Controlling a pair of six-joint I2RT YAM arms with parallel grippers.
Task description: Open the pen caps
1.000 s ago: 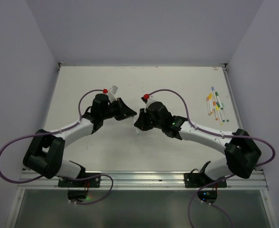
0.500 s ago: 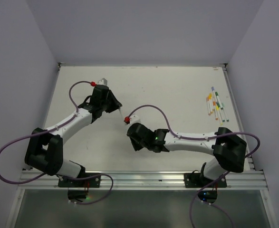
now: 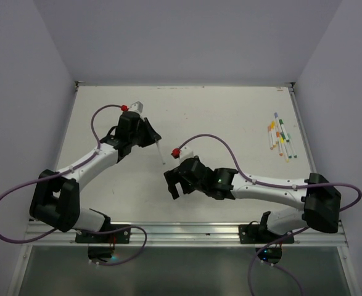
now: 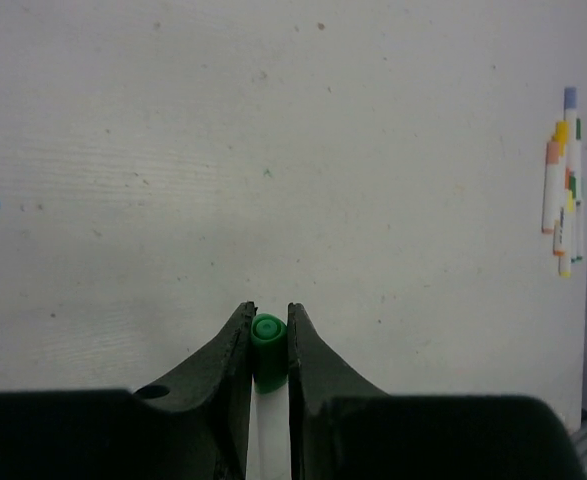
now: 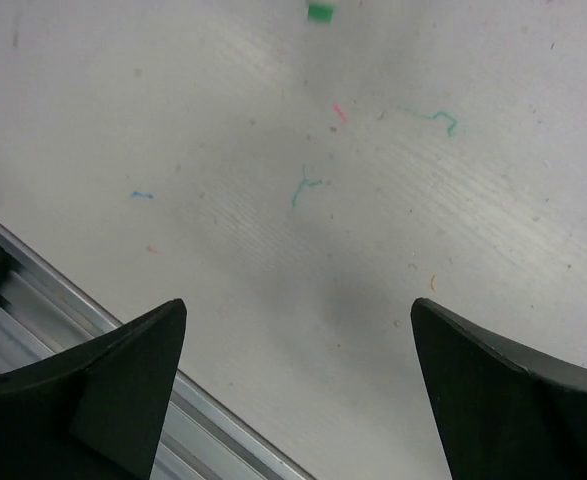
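In the left wrist view the left gripper covers most of the pen it pinches: only a green end and a sliver of white barrel show, running off the bottom edge. The right gripper is cut by its own view's bottom edge, and a small green piece is clipped at the top, unidentifiable. From above, the grouped pens are too small to count.

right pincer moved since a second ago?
Yes. The right pincer has pulled back from mid-table toward the near rail, and its jaws now stand open.
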